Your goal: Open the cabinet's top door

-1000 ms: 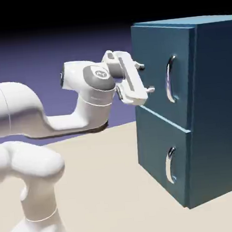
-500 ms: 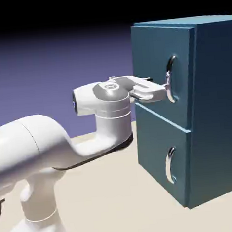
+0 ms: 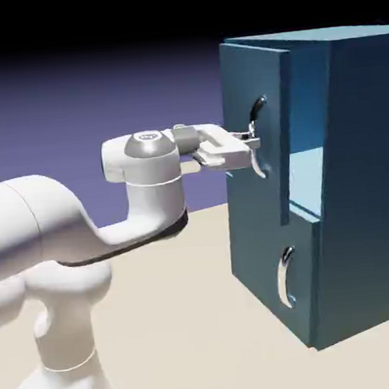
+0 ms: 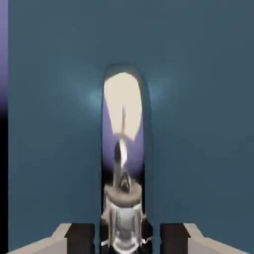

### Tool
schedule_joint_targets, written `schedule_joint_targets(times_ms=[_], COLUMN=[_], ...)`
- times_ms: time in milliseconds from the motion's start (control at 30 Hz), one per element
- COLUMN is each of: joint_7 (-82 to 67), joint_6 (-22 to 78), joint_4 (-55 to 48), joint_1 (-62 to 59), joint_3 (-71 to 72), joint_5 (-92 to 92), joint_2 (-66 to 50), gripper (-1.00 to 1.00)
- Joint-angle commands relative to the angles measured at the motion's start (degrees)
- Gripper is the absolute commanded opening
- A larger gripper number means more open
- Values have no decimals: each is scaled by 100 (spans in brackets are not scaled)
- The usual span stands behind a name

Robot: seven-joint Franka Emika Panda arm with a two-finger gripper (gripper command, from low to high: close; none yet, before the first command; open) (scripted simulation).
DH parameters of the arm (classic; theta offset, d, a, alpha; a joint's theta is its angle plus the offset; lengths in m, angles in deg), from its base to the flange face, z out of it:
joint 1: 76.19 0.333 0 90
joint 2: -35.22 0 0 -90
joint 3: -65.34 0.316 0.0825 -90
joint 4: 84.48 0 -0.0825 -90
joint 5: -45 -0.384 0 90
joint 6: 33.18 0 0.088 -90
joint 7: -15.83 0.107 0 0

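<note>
Although the top door (image 3: 255,134) at the upper left of the cabinet (image 3: 355,184) stands slightly out from the front, we judge most of its travel remains. We have the gripper (image 3: 252,147) clamped on its silver handle (image 3: 258,138).

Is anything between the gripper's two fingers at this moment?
Yes: the top door's silver handle sits between the fingers, plainest in the hand view. In the exterior view the gripper meets that handle on the top door.

Gap behind the top door

The top door (image 3: 255,134) stands ajar from the cabinet (image 3: 354,175), leaving a narrow slot; bare table (image 3: 185,331) lies open in front.
</note>
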Motion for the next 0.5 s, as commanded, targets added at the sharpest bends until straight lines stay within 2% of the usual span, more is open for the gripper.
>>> schedule_joint_targets(times_ms=[0, 467], joint_7=[4, 209], joint_6=[162, 2395], joint_4=[119, 850], joint_1=[-79, -160], joint_3=[208, 3114], joint_5=[-195, -3028], joint_2=[53, 244], gripper=[-100, -100])
